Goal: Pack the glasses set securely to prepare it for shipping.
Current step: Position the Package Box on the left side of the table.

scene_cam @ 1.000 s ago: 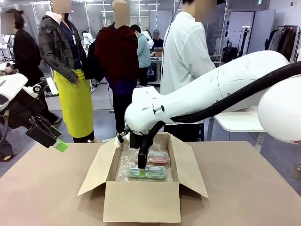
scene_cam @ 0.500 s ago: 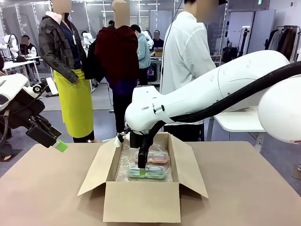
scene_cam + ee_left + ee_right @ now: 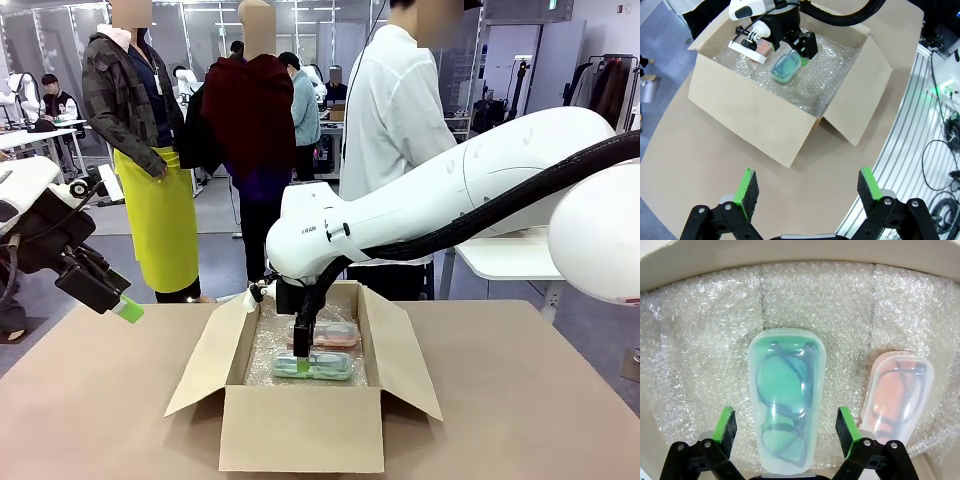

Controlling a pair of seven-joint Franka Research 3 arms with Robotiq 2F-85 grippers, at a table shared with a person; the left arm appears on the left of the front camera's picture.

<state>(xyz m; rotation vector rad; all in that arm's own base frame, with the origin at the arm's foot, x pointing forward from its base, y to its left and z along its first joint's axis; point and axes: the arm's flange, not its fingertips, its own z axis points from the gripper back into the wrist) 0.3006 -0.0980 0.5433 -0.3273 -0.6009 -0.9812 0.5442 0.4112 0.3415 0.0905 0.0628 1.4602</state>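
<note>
Though busy room (image 3: pixel 215 215) beyond, tan table (image 3: pixel 90 400)

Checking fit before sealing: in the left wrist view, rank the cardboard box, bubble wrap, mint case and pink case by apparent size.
1. cardboard box
2. bubble wrap
3. mint case
pink case: mostly hidden behind the right arm, so unranked.

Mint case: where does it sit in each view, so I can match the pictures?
Front: mint case low centre, in the near half of the box.
Left wrist: upper centre, inside the box.
Right wrist: centre, between the fingers of the open right gripper, not touching them.
Shared landmark: pink case lying beside it.
</note>
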